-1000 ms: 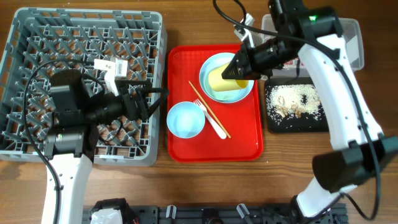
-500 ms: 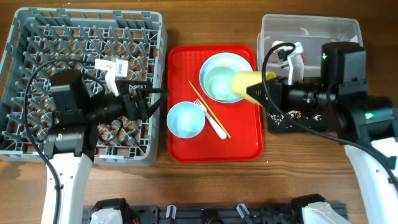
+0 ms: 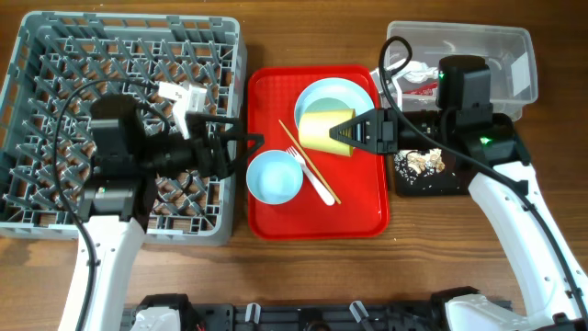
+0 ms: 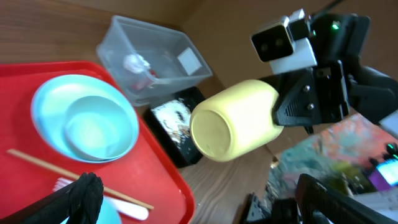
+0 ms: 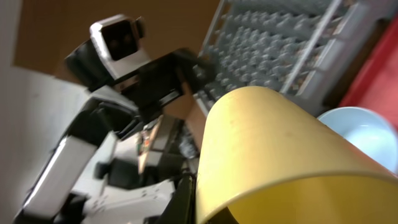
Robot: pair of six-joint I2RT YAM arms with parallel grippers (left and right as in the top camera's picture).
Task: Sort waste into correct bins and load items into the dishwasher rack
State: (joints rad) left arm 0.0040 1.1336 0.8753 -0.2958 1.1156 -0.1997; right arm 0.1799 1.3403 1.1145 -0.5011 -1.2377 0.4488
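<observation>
Yellow cup (image 3: 326,131) lies on its side, clamped in the right gripper (image 3: 365,131) with its base pointing left, in the air over the pale green bowl (image 3: 317,97) on the red tray (image 3: 363,210). Across the tray, the left gripper (image 3: 241,152) hangs with fingers spread wide at the right edge of the dishwasher rack (image 3: 55,55), facing the cup

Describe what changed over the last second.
The right end effector, shut on the yellow cup, kept it in the air over the green bowl and turned it a little; the open left end effector edged right. The blue saucer-bowl, fork and chopsticks stayed put.
</observation>
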